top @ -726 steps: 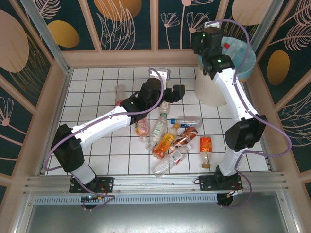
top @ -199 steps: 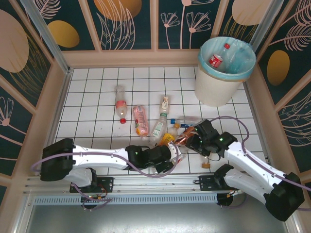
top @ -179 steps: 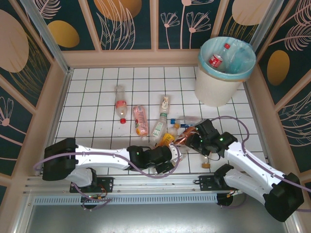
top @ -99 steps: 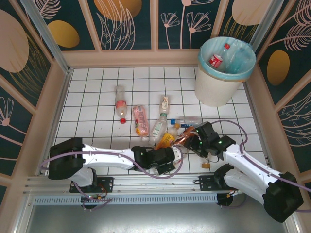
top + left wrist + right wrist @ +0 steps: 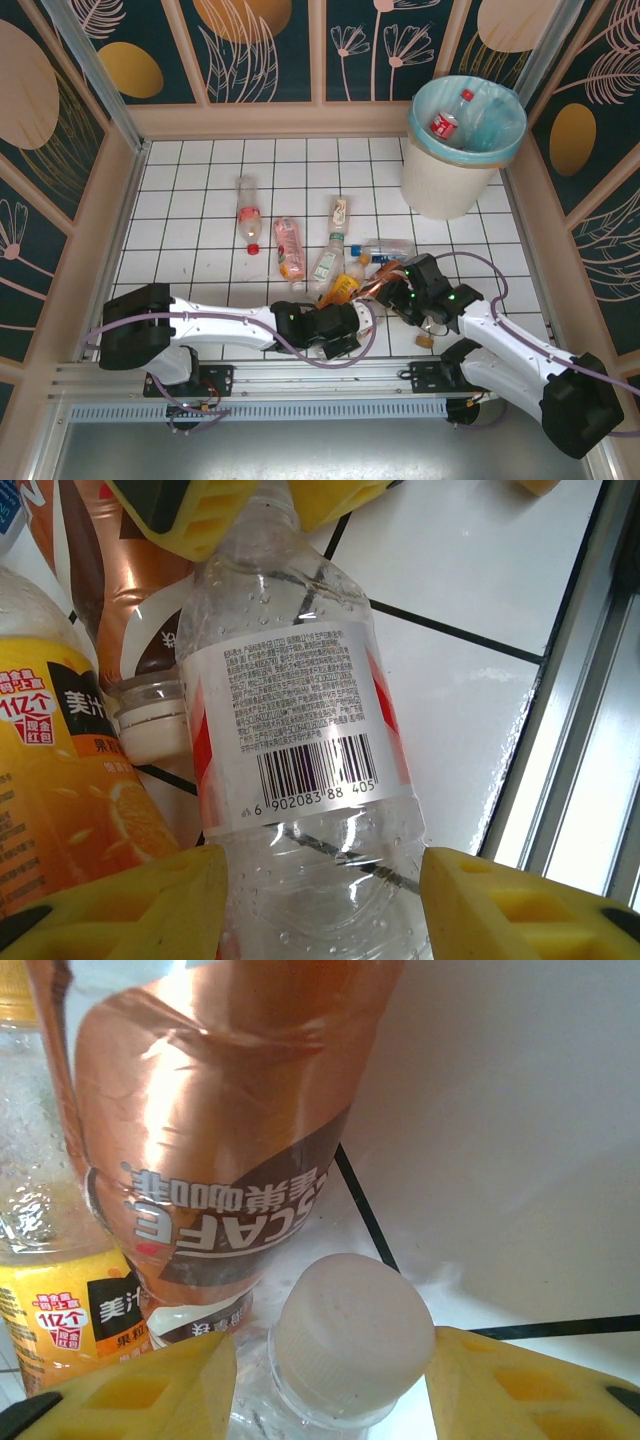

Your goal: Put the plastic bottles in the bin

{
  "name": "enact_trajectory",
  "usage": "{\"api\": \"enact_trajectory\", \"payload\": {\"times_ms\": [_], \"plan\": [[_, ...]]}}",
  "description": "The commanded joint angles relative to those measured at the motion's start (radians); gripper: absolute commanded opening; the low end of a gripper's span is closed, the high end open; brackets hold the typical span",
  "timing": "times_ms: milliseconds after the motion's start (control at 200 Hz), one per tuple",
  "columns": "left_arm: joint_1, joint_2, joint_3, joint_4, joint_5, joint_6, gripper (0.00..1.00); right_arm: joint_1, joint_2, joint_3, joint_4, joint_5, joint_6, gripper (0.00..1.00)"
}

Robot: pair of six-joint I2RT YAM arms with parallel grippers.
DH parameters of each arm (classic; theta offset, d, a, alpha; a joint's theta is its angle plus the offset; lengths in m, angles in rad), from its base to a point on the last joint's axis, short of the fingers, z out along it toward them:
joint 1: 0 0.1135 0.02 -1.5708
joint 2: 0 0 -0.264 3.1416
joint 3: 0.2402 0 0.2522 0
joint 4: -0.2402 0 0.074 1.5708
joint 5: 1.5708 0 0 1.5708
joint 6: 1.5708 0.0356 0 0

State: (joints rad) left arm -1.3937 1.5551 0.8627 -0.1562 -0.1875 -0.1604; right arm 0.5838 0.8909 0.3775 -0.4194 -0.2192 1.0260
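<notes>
Plastic bottles lie on the white tiled surface, well apart from the round off-white bin. At the left wrist, we see our left gripper clamping a clear barcode-labelled bottle. At the right wrist, our right gripper stands open around a white bottle cap.

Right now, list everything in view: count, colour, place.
bin: one, off-white, blue-green liner, far right corner.
bottles in bin: one red-labelled, clear ones beside it, count unclear.
scattered bottles: three, pink and pale labels, mid-floor, apart.
piled bottles: several, green, blue, orange, copper labels, between the arms.
clear bottle: one, white barcode label, in that pile.
tiled floor: white, black grid.
left tool: yellow, closed on the clear bottle's body.
right tool: yellow, either side of its white cap.
</notes>
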Motion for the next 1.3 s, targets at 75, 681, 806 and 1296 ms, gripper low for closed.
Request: {"api": "enact_trajectory", "payload": {"times_ms": [75,681,806,1296], "plan": [[-0.001,-0.027,-0.042,-0.037,-0.03,-0.021,0.54,-0.012,-0.003,-0.044,0.085,-0.036,0.055,0.52],[-0.001,-0.186,-0.059,-0.01,-0.112,0.0,0.57,-0.026,-0.104,-0.007,0.014,-0.045,0.065,0.27],[-0.001,-0.245,-0.047,-0.026,-0.142,-0.001,0.57,-0.026,-0.109,0.046,-0.033,-0.033,0.037,0.27],[-0.001,-0.4,0.234,-0.031,-0.437,0.063,0.62,-0.024,-0.083,0.513,-0.275,0.052,-0.178,0.18]]}}
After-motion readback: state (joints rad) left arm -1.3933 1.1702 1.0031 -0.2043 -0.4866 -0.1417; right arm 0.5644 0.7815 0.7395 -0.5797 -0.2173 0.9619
